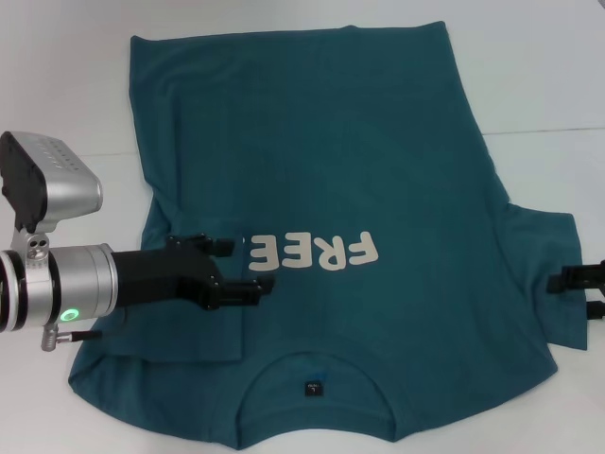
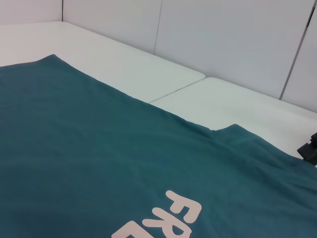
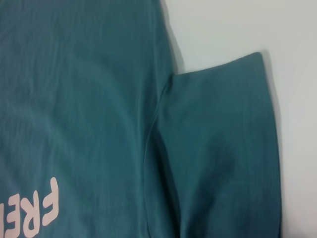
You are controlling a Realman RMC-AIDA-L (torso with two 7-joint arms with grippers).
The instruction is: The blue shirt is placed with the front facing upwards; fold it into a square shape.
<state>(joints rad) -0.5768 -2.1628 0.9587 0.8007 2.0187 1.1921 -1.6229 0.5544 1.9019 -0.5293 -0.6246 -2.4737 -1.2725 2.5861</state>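
Surface: white surface (image 1: 529,66), with a seam line running across it in the upper part of the head view; pale wall panels stand behind it in the left wrist view.
Blue shirt: the blue shirt (image 1: 321,161) lies flat with its front up and fills most of the head view, hem toward the top of the frame and neckline at the bottom centre.
Lettering: cream "FREE" lettering (image 1: 312,251) sits just below the middle of the frame, reading upside down from the head camera.
Label: a small dark label (image 1: 313,388) shows inside the round neckline at the bottom centre.
Left sleeve: at the lower left of the frame the sleeve is folded in over the body, its edge forming a darker panel below the claw.
Right sleeve: the right sleeve (image 3: 223,148) lies spread out flat on the surface at the right of the frame, not folded.
Left claw: the left claw (image 1: 238,265) reaches in from the left edge, above the folded sleeve, its black fingers spread apart with nothing between them, tips just left of the lettering.
Right claw: the right claw (image 1: 579,288) shows only at the right edge, beside the right sleeve's outer edge; it is open.
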